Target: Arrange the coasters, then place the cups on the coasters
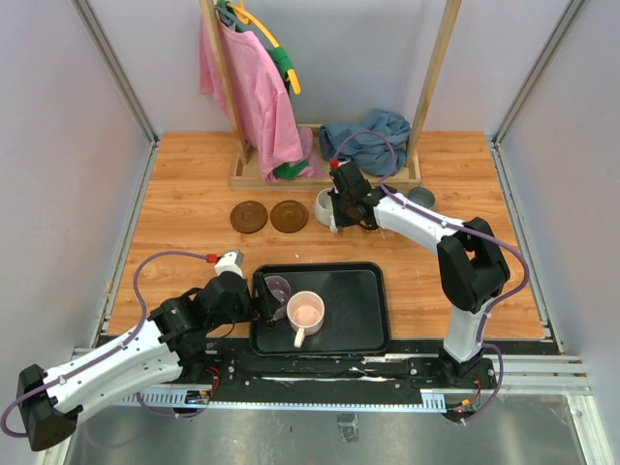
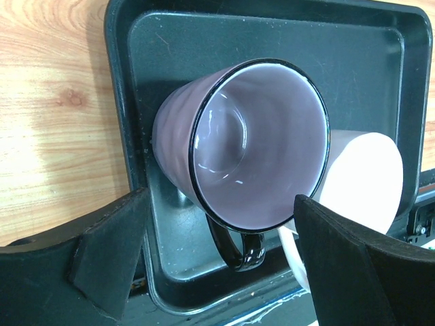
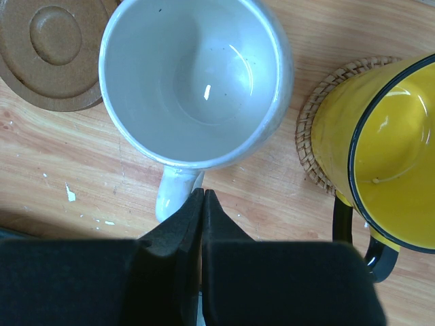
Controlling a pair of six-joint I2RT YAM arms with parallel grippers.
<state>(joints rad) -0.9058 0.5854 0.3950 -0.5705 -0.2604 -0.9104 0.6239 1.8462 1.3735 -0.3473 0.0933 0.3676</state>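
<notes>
A black tray (image 1: 363, 325) near the front holds a purple-grey cup (image 2: 238, 146) and a pink cup (image 1: 306, 312). My left gripper (image 2: 221, 234) is open, one finger on each side of the purple cup's rim, its black handle between them. The white cup (image 3: 197, 78) stands on the wood. My right gripper (image 3: 202, 195) is shut and empty, its tips right beside the white handle. A yellow cup (image 3: 387, 163) sits on a woven coaster (image 3: 309, 146). Two brown coasters (image 1: 249, 216) (image 1: 289, 216) lie left of the white cup. A grey-blue cup (image 1: 421, 197) stands further right.
A wooden clothes rack (image 1: 242, 174) with a pink garment (image 1: 254, 97) stands at the back, a blue-grey cloth (image 1: 363, 140) heaped on its base. Metal-framed walls close in both sides. The tray's raised rim lies just under my left fingers (image 2: 109, 261).
</notes>
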